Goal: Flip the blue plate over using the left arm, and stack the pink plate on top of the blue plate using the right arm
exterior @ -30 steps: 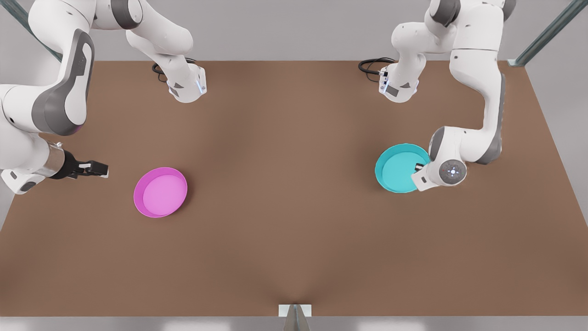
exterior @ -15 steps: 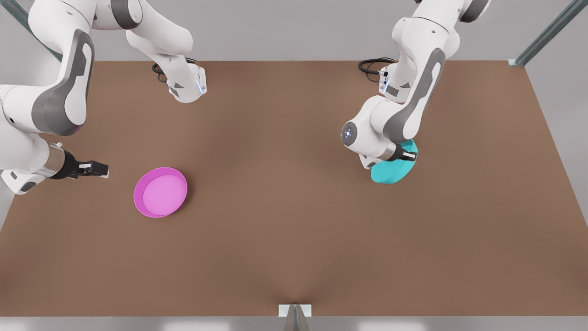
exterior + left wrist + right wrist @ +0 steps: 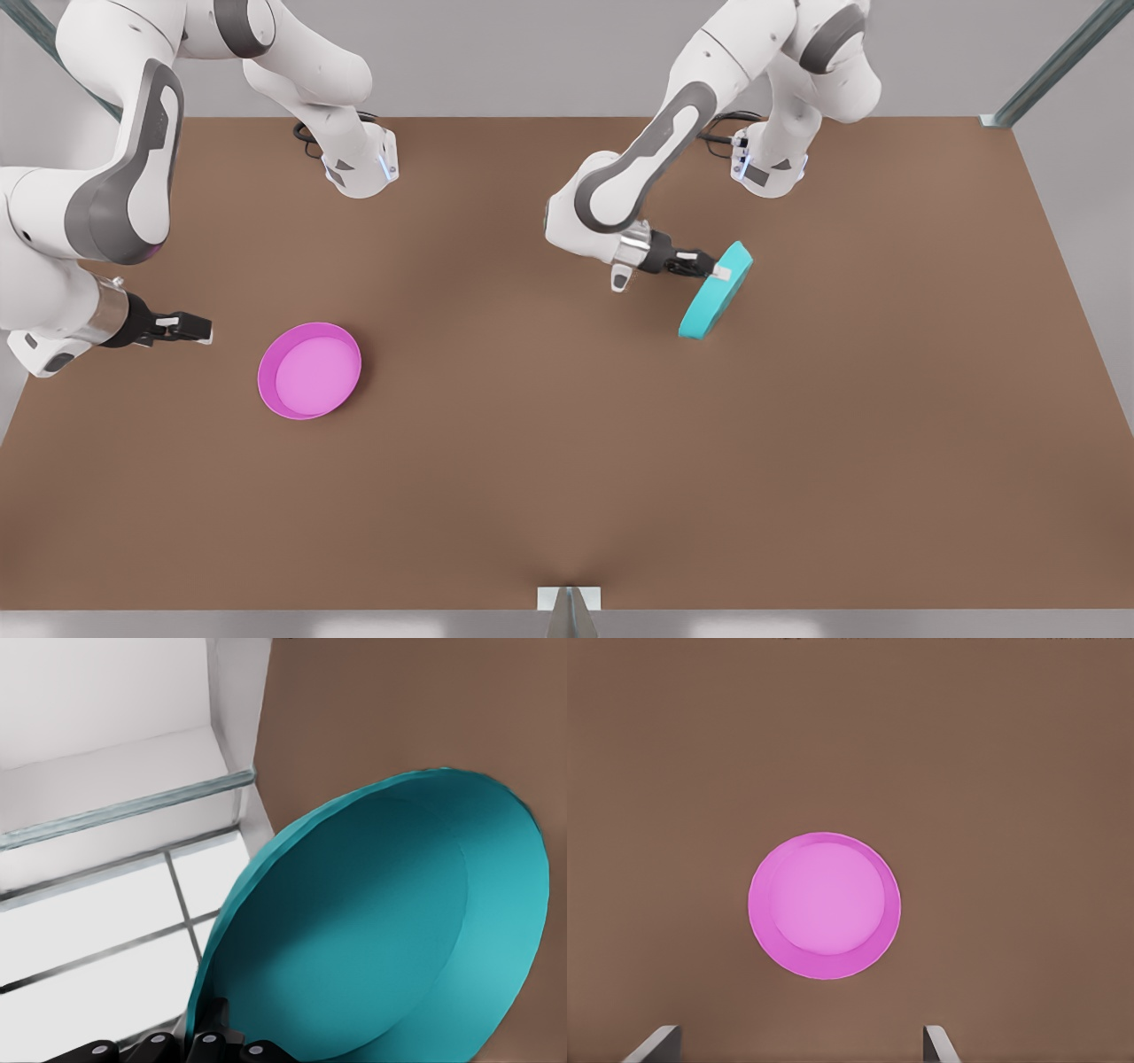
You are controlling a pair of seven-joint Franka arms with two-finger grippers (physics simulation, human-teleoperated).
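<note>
Brown tabletop [image 3: 549, 443] runs wide and bare under both arms, with a grey wall behind it. On the front view's right my left gripper [image 3: 714, 268] has its fingers pinched together on the rim of the blue plate [image 3: 716, 292], and it carries the dish clear of the table, stood nearly on edge. From the front I see it as a thin slanted sliver, its long line running from the upper end by the fingers down toward the front view's left; the left wrist view looks along the fingers [image 3: 205, 1047] at a broad sloping turquoise face [image 3: 372, 921], though I cannot tell for sure whether that is the hollow or the base. I judge the plate is held by one edge precisely so the wrist can roll it over, which puts me about midway through the flip, with the laying-down still to come. On the front view's left my right gripper [image 3: 190, 329] waits high above the pink plate [image 3: 309, 369], apart from it, fingers spread; the right wrist view shows both fingertips [image 3: 656, 1043] framing the dish [image 3: 824, 905], which lies flat, hollow side up. That arm hangs back, I think, because its stacking has nowhere to land until the blue dish is down. A rim pinch is narrow, so slipping during the roll is my worry.
</note>
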